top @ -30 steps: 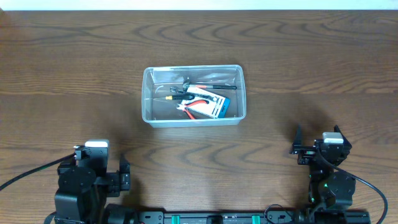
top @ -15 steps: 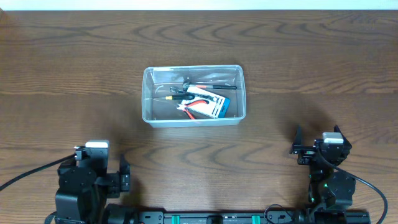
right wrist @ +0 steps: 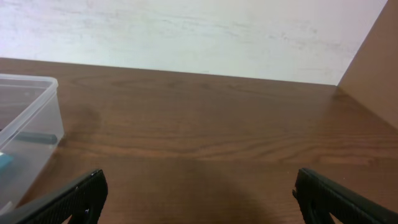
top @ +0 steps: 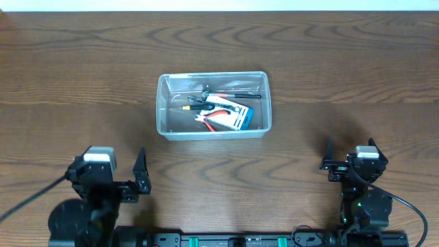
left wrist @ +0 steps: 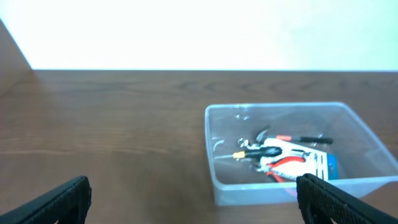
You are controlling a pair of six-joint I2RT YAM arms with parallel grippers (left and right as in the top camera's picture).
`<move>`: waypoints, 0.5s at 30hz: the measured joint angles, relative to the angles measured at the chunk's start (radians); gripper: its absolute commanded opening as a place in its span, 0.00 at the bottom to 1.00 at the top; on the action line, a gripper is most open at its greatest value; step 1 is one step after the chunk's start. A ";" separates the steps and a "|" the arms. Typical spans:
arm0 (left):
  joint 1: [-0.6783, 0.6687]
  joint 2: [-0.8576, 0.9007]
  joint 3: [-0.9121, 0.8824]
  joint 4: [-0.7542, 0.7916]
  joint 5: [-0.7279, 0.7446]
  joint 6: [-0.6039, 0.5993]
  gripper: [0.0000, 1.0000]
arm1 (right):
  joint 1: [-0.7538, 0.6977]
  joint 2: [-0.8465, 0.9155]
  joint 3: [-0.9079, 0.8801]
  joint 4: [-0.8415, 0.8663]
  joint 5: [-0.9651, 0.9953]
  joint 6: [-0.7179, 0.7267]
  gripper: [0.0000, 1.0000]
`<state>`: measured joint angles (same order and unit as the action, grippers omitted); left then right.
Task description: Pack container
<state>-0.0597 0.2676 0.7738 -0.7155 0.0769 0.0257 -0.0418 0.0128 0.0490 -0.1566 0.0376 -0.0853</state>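
- Clear container (top: pixel 174 121) in the middle of the table (top: pixel 343 62), tools (top: pixel 218 113) inside.
- Left gripper (top: pixel 110 166), near left: wide open, empty.
- Right gripper (top: pixel 351 155), near right: wide open, empty.

The left end effector (left wrist: pixel 193 183) and right end effector (right wrist: pixel 199 177) have black wedge-shaped fingers (left wrist: pixel 62 199); the black arms (top: pixel 92 206) carry black cables (top: pixel 27 202).

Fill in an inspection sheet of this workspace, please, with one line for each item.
Surface: dark wooden table, no marks or spills seen.
Job's things: clear container at the middle, upright, holding red-handled pliers, a blue and white card and other small items.
Clutter: nothing seen.
Grippers: left tool and right tool both open, empty, near the front edge, apart from the container.
Cables: left cable and right cable, black, by the arm bases.
Surroundings: pale wall behind the table.
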 measured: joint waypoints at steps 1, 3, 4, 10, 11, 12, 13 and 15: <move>0.000 -0.023 -0.018 0.011 0.006 -0.003 0.98 | 0.000 0.000 0.000 0.000 0.000 0.000 0.99; 0.000 -0.083 -0.063 0.030 0.020 -0.006 0.98 | 0.000 0.000 0.000 0.000 0.000 0.000 0.99; 0.001 -0.111 -0.084 0.038 0.023 -0.007 0.98 | 0.000 0.000 0.000 0.000 0.000 0.000 0.99; 0.001 -0.243 -0.200 0.115 0.030 -0.007 0.98 | 0.000 0.000 0.000 0.000 0.000 0.000 0.99; 0.001 -0.253 -0.220 0.142 0.030 -0.008 0.98 | 0.000 0.000 0.000 0.000 0.000 0.000 0.99; 0.001 -0.257 -0.242 0.172 0.030 -0.007 0.98 | 0.000 0.000 0.000 0.000 0.000 0.000 0.99; 0.001 -0.258 -0.260 0.204 0.029 -0.007 0.98 | 0.000 0.000 0.000 0.000 0.000 0.000 0.99; 0.001 -0.257 -0.309 0.291 0.029 -0.007 0.98 | 0.000 0.000 0.000 0.000 0.000 0.000 0.99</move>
<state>-0.0589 0.0101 0.4652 -0.4244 0.1059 0.0185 -0.0418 0.0124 0.0490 -0.1562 0.0376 -0.0853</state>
